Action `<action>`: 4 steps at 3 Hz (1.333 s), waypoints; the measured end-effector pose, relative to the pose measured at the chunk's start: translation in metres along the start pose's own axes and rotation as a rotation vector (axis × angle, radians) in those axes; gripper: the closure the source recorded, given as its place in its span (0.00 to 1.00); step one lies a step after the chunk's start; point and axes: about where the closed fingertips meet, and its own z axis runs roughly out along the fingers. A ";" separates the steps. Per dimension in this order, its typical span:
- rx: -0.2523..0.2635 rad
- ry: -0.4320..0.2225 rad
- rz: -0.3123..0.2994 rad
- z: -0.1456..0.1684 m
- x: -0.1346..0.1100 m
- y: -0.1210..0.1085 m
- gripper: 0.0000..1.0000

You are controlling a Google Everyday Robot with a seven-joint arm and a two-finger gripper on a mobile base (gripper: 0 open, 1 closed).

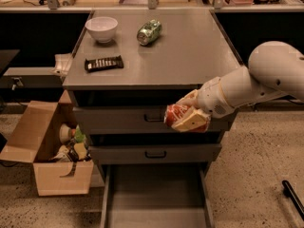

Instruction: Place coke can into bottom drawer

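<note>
- The gripper (184,119) hangs in front of the desk (190,56), right of centre on its front face and level with the top drawer (118,120).
- Its jaws are clamped on the coke can (175,114). The pale jaw pieces wrap the can's right and lower side, and its red side with white lettering faces left.
- The coke can is held in the air at a tilt. It covers part of the top drawer's front, just right of that drawer's black handle (153,118).
- The white arm (256,82) comes in from the right edge and slopes down and left to the gripper.
- The bottom drawer (156,201) is pulled out at the foot of the desk, with its grey floor and low side walls in view.
- The can sits higher in the view than the bottom drawer, toward its right side. The middle drawer (118,154) lies between them in height.
- A white bowl (101,28) stands at the back left of the desk top. A green can (149,32) lies on its side near the bowl, to its right, without touching it.
- A flat black bar (104,63) lies nearer the front left edge of the desk top.
- An open cardboard box (42,170) stands on the speckled floor (256,175) left of the desk. It holds several small things that are too unclear to name.
</note>
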 end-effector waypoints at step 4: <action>-0.045 -0.025 0.188 0.111 0.187 0.067 1.00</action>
